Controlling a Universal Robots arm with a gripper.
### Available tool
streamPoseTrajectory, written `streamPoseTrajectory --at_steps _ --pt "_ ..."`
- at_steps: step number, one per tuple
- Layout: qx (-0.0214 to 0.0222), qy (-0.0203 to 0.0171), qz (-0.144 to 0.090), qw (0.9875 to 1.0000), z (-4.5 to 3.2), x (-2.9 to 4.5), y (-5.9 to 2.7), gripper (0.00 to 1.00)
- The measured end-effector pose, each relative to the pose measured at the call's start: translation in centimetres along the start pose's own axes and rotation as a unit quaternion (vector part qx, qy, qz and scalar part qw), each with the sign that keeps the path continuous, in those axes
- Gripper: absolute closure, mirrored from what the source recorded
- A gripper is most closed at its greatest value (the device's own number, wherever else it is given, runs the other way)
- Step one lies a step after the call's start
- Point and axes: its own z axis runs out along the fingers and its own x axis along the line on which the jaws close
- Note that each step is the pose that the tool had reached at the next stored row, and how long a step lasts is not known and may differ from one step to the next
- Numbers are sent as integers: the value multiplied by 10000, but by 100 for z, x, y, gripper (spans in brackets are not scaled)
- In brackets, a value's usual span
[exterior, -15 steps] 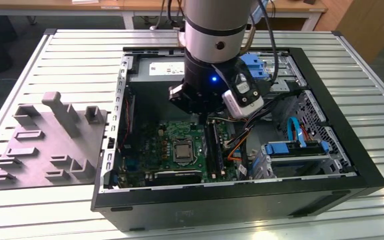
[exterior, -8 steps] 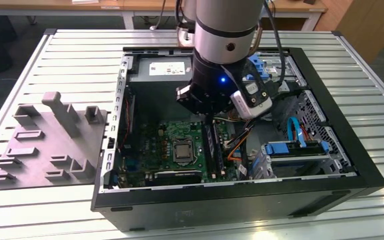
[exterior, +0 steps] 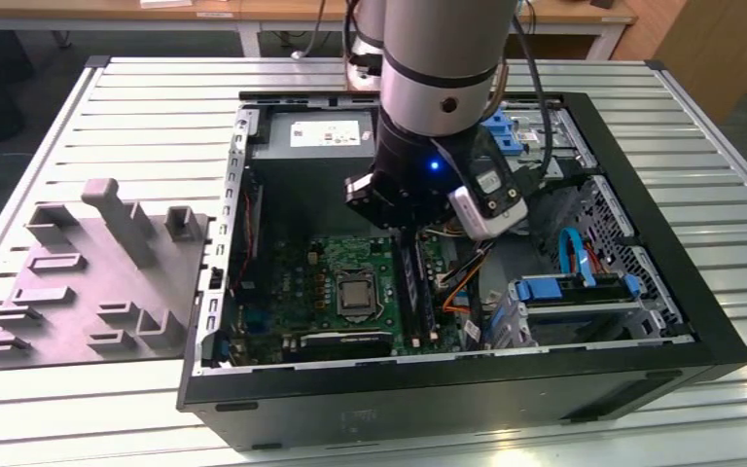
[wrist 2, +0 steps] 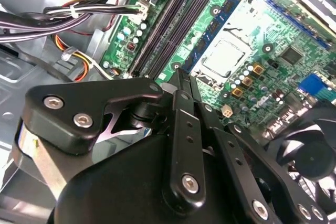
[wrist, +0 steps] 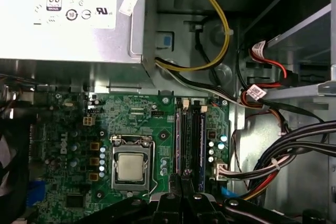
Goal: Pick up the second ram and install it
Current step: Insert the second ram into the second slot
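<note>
We see the gripper [wrist 2: 178, 73] pinched shut, low inside the open computer case [exterior: 478, 394]. Its tip hangs just above the memory slots [wrist: 190, 135], on the exterior view's right of the processor [wrist: 129, 167].

soft even light, white glare on the power supply [wrist: 63, 19]

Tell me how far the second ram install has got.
Done: the gripper sits low inside the case, right over the motherboard's memory slots. In hand: unclear, because its own body hides whether it carries the ram. Left: I cannot tell whether the ram is seated, so count seating as open.
</note>
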Motion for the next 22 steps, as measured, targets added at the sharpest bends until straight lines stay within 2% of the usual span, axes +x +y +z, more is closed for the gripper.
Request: streamPoseTrajectory --at_steps 5,16,22 --pt "0 0 6 10000 70 -55 -4 88" --pt "0 -1 12 10000 270 -58 -14 88" --pt "1 0 13 10000 283 -63 -15 88"
